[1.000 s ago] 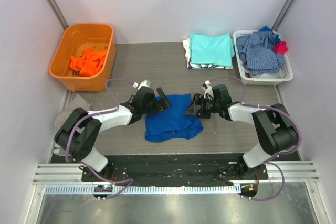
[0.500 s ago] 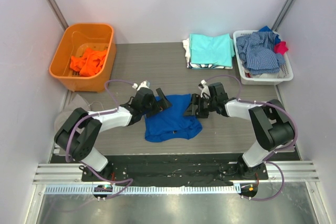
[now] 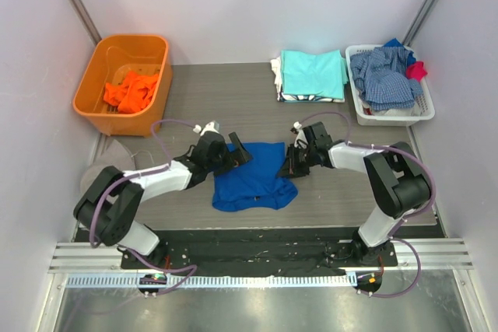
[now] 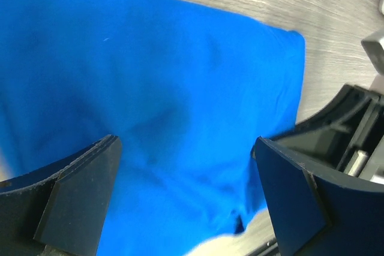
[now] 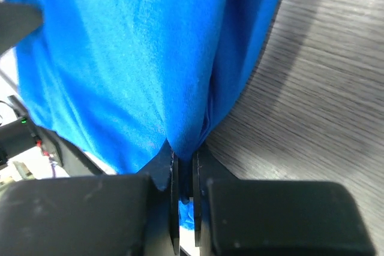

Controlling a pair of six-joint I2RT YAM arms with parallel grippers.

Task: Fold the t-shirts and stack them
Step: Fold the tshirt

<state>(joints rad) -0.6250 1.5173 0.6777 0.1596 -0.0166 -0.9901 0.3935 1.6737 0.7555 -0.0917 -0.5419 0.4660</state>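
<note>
A royal blue t-shirt (image 3: 253,180) lies crumpled on the grey table between the two arms. My right gripper (image 3: 288,167) is shut on the shirt's right edge; in the right wrist view a fold of blue cloth (image 5: 138,46) is pinched between the jaws of the right gripper (image 5: 185,155). My left gripper (image 3: 237,153) hovers at the shirt's upper left corner, wide open. In the left wrist view the blue cloth (image 4: 150,70) fills the space under the left gripper (image 4: 185,148), with nothing held. A folded aqua t-shirt (image 3: 313,74) tops a stack at the back.
An orange bin (image 3: 93,87) at the back left holds an orange cloth (image 3: 131,91). A white basket (image 3: 424,110) at the back right holds a blue-and-white checked garment (image 3: 383,75) and a red cloth (image 3: 418,70). The right arm's body (image 4: 354,136) shows in the left wrist view.
My right gripper has closed on the blue shirt's right edge. The left gripper has stayed open, nudging slightly over the shirt's corner.
</note>
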